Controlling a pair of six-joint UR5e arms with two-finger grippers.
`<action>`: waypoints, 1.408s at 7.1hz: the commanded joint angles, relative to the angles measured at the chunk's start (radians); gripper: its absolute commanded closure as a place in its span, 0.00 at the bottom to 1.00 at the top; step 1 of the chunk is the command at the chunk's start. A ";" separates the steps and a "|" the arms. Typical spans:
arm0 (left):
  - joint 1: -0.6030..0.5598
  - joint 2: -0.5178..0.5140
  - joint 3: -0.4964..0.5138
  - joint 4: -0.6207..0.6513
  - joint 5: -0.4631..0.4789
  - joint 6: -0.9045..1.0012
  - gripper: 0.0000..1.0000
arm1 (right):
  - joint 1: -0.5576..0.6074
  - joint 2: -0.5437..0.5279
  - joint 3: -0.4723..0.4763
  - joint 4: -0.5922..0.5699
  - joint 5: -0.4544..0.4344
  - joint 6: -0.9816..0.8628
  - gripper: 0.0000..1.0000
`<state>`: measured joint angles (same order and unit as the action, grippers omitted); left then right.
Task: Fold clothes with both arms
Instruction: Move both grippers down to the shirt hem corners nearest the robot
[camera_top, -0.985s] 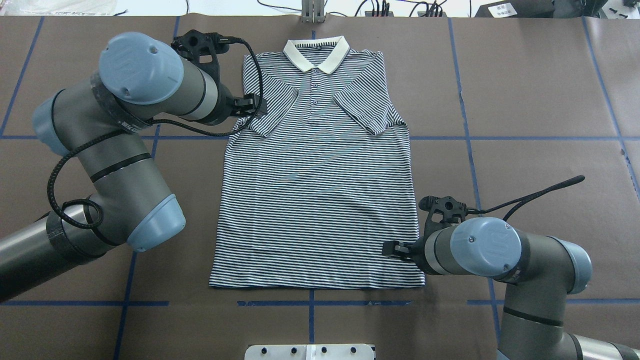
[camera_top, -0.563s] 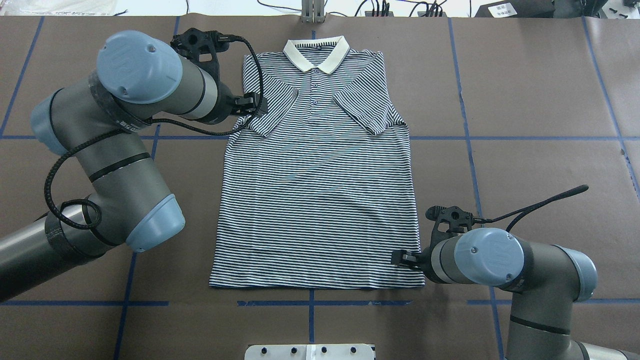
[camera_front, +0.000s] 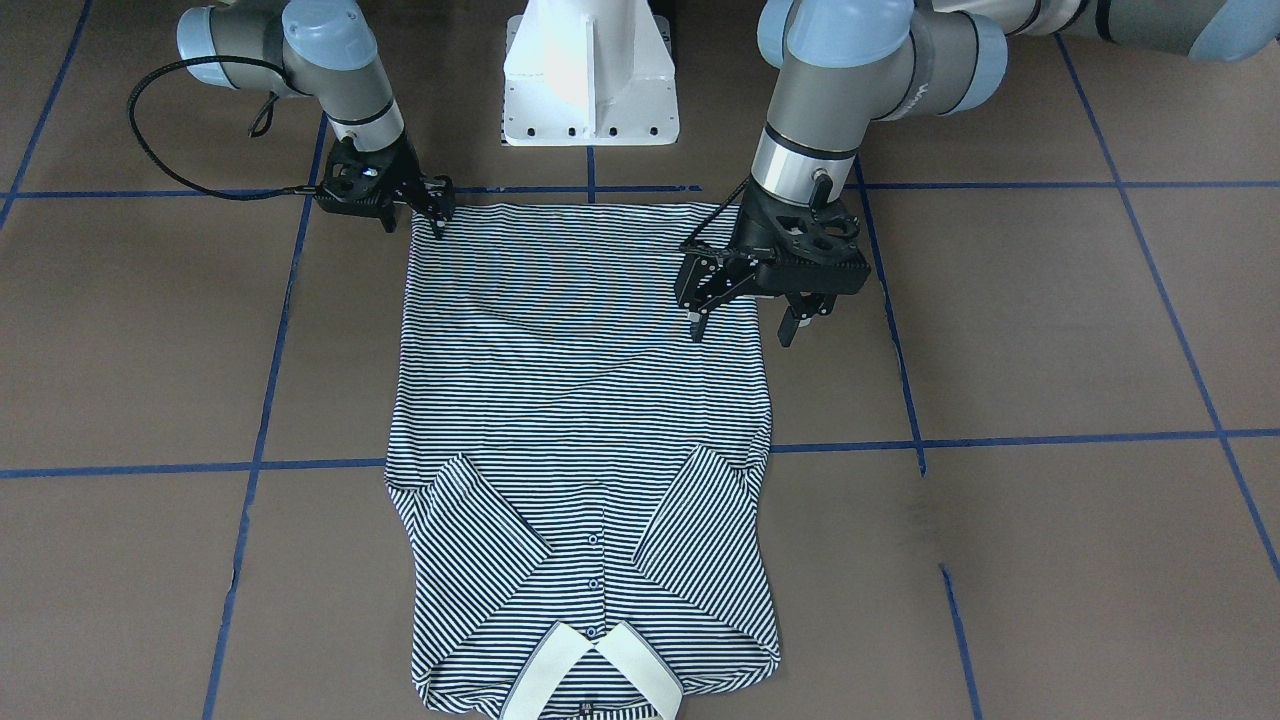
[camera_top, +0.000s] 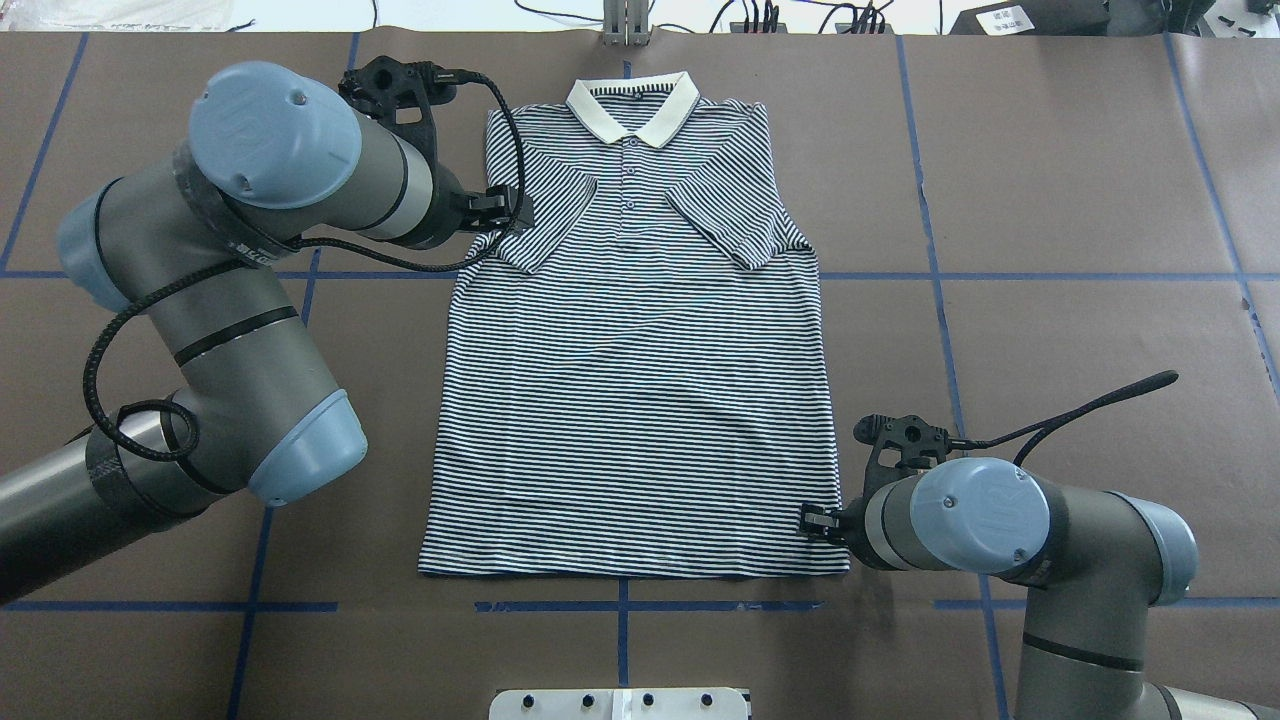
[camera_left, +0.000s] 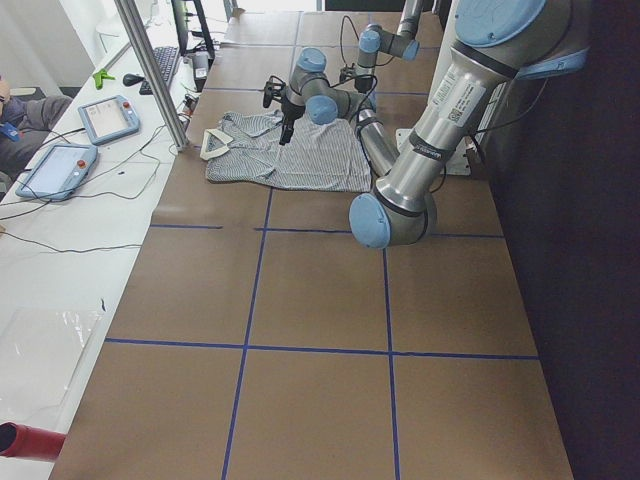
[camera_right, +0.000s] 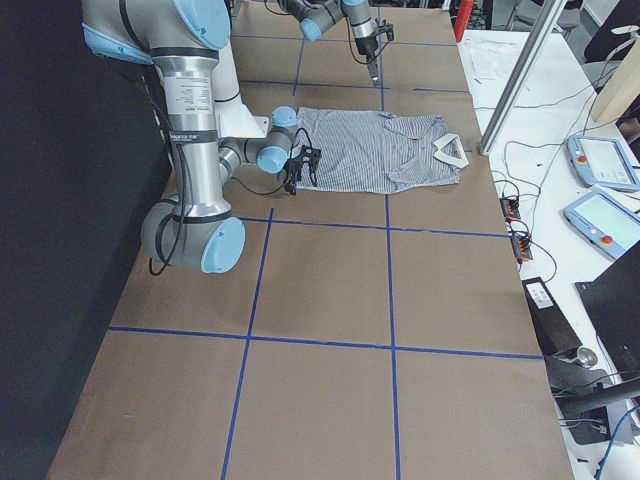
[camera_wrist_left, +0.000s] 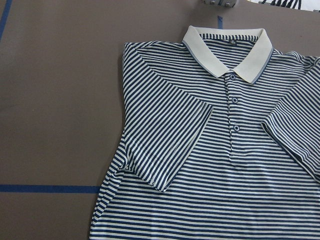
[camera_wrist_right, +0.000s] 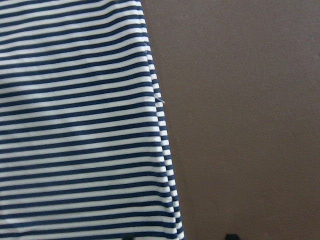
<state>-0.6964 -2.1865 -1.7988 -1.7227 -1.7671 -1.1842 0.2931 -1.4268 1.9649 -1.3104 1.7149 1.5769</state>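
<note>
- Navy-and-white striped polo shirt (camera_top: 630, 400) lies flat, buttons up, on the brown paper-covered table (camera_top: 1050, 200), cream collar (camera_top: 632, 105) at the far end and hem nearest the robot.
- Both short sleeves (camera_top: 545, 225) are folded inward across the chest.
- The left black two-finger gripper (camera_front: 741, 335) hangs above the shirt's left edge by the folded sleeve, fingers spread wide, holding nothing.
- The right black gripper (camera_top: 808, 522) sits low at the near right hem corner, fingers parted either side of the side edge, not closed on the fabric.
</note>
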 joint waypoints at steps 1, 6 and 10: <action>0.000 0.007 -0.001 0.000 0.000 0.000 0.00 | -0.012 0.002 0.006 -0.018 0.002 0.000 0.89; 0.000 0.001 0.001 0.000 -0.002 0.000 0.00 | -0.025 -0.001 0.037 -0.027 -0.006 0.012 1.00; 0.243 0.179 -0.086 -0.064 0.070 -0.436 0.00 | -0.003 -0.003 0.123 -0.026 -0.001 -0.002 1.00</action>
<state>-0.5454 -2.0788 -1.8338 -1.7725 -1.7474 -1.4662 0.2826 -1.4299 2.0606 -1.3374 1.7152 1.5797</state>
